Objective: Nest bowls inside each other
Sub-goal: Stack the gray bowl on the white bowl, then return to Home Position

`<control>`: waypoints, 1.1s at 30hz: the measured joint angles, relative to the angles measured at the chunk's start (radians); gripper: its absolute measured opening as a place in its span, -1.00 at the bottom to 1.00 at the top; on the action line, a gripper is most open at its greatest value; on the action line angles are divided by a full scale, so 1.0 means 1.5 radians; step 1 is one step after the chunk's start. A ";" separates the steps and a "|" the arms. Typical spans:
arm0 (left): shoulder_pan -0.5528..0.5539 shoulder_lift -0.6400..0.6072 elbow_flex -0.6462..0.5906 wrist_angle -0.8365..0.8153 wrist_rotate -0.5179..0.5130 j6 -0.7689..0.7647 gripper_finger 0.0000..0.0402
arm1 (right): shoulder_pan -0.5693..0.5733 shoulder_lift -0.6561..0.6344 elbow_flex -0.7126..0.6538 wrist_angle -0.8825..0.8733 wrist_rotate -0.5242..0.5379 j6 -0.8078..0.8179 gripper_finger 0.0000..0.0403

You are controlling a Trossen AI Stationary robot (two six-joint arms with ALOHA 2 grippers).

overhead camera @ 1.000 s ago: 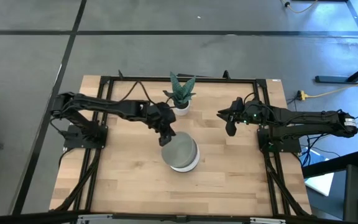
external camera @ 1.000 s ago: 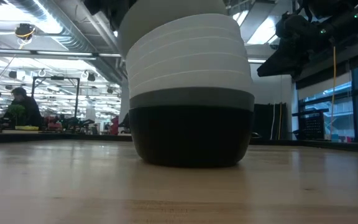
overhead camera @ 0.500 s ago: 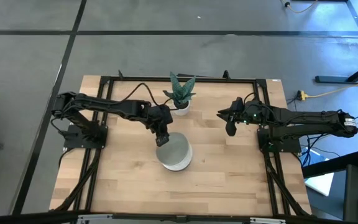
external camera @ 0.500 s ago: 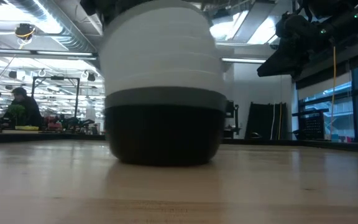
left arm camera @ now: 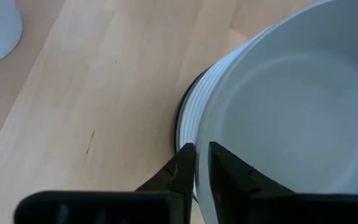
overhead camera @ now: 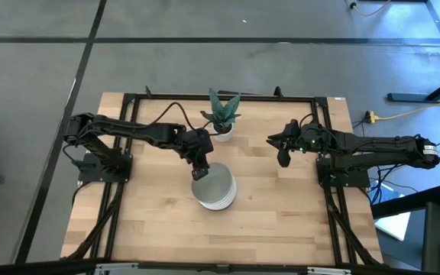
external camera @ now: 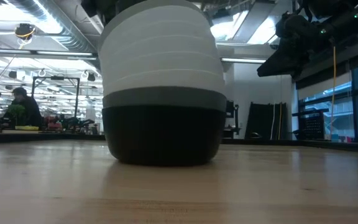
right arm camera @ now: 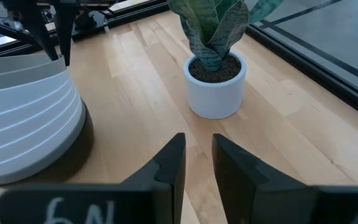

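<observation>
Left pincer (overhead camera: 197, 173) pinches the rim of the smooth round nested bowl stack (overhead camera: 215, 189) mid-desk, fingers narrow astride the top bowl's wall; best release straight up, no sideways drag. Right pincer (overhead camera: 283, 159) hovers apart, narrowly parted, holding nothing.

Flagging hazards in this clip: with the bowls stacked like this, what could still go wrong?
1. The left gripper straddles the rim of the top grey bowl; pulling away could drag or tip the tall stack of nested bowls.
2. The small white plant pot stands close behind; a swing could knock it.
</observation>
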 joint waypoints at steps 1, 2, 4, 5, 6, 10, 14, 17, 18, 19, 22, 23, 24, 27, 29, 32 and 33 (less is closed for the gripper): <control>0.000 0.000 0.000 0.000 0.001 0.000 -0.78 | 0.000 0.000 0.000 0.000 0.000 0.000 -0.60; 0.000 0.000 0.000 0.001 0.005 0.000 -0.76 | 0.000 0.000 0.000 0.000 0.000 0.000 -0.60; 0.001 0.000 0.000 0.012 0.023 0.005 -0.71 | 0.000 0.000 0.000 0.000 0.000 -0.001 -0.60; 0.002 0.000 0.000 0.022 0.036 0.005 -0.69 | 0.000 0.000 0.000 0.000 0.000 -0.001 -0.60; 0.002 0.000 -0.001 0.033 0.048 0.005 -0.66 | 0.000 0.000 0.000 0.000 0.000 -0.001 -0.60; 0.001 0.000 -0.001 0.066 0.077 0.006 -0.63 | 0.000 0.000 0.000 0.000 0.000 -0.003 -0.60; 0.005 0.000 -0.001 0.069 0.080 0.006 -0.62 | 0.000 0.000 0.000 0.000 0.000 -0.003 -0.60; 0.006 0.000 0.000 0.082 0.084 0.006 -0.62 | 0.000 0.000 0.000 0.000 0.000 -0.003 -0.60; 0.006 0.000 -0.001 0.091 0.090 0.007 -0.61 | 0.000 0.000 0.000 0.000 0.000 -0.003 -0.60; 0.006 0.000 -0.001 0.100 0.097 0.007 -0.61 | 0.000 0.000 0.000 0.000 0.000 -0.003 -0.60; 0.006 0.000 -0.001 0.141 0.119 0.023 -0.53 | 0.000 0.000 0.000 0.000 0.000 -0.003 -0.60; 0.006 0.000 0.000 0.158 0.126 0.027 -0.50 | 0.000 0.000 0.000 0.000 0.000 -0.003 -0.60; 0.006 -0.002 -0.001 0.174 0.131 0.029 -0.46 | 0.000 0.000 0.000 0.000 0.000 -0.003 -0.60; 0.010 -0.006 0.000 0.212 0.135 0.048 -0.36 | 0.000 0.000 0.000 0.000 0.000 -0.002 -0.60; 0.015 -0.009 0.000 0.219 0.133 0.057 -0.29 | 0.000 0.000 0.000 0.000 0.000 -0.002 -0.60; 0.026 -0.021 0.000 0.234 0.081 0.060 -0.24 | 0.000 0.000 0.000 0.000 0.000 -0.002 -0.60; 0.030 -0.030 -0.001 0.230 0.061 0.067 -0.24 | 0.000 0.000 0.000 0.000 0.000 -0.002 -0.60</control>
